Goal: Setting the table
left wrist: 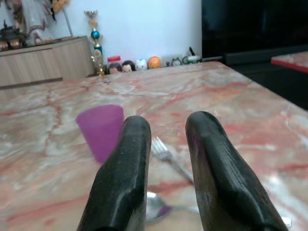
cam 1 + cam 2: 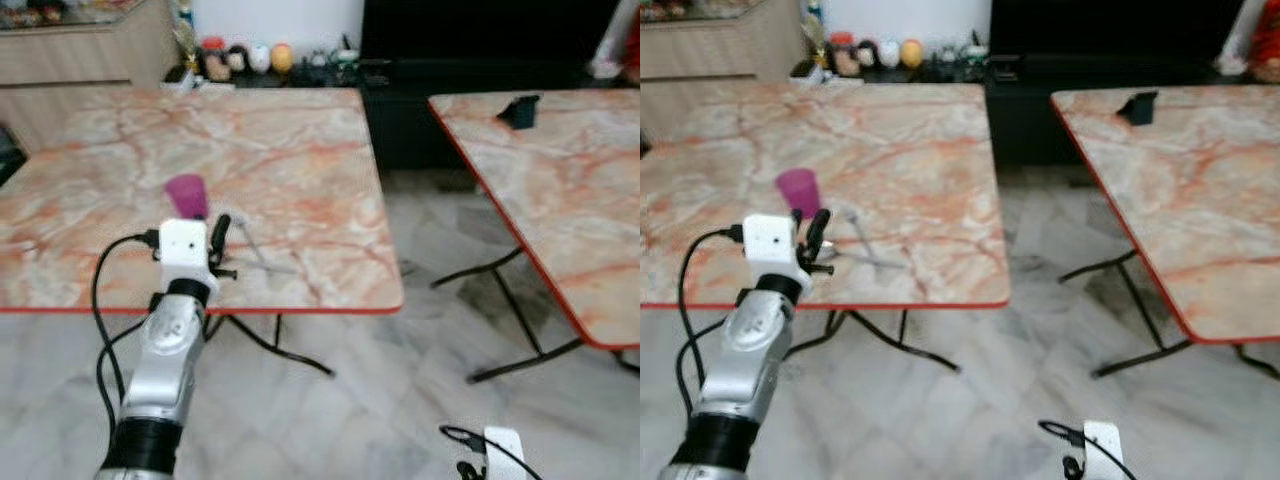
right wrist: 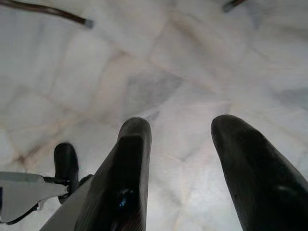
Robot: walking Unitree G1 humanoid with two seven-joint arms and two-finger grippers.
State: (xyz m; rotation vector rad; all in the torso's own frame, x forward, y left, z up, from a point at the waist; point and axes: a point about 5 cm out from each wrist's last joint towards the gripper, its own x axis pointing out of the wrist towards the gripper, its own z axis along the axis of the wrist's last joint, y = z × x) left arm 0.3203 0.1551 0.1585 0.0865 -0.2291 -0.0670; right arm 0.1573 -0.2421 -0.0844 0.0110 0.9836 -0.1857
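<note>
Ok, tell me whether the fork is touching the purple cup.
Apart. The left wrist view shows bare tabletop between the fork and the purple cup.

A cup (image 2: 187, 194) stands on the left table (image 2: 300, 150); fork (image 1: 166, 153) and spoon (image 1: 156, 207) lie just right of it.

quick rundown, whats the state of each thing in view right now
purple cup: upright on the near table, not held
fork: flat on the table beside the cup
spoon: flat on the table, under the left gripper
left gripper: open, empty, over the cutlery
right gripper: open, empty, pointing at the floor
</note>
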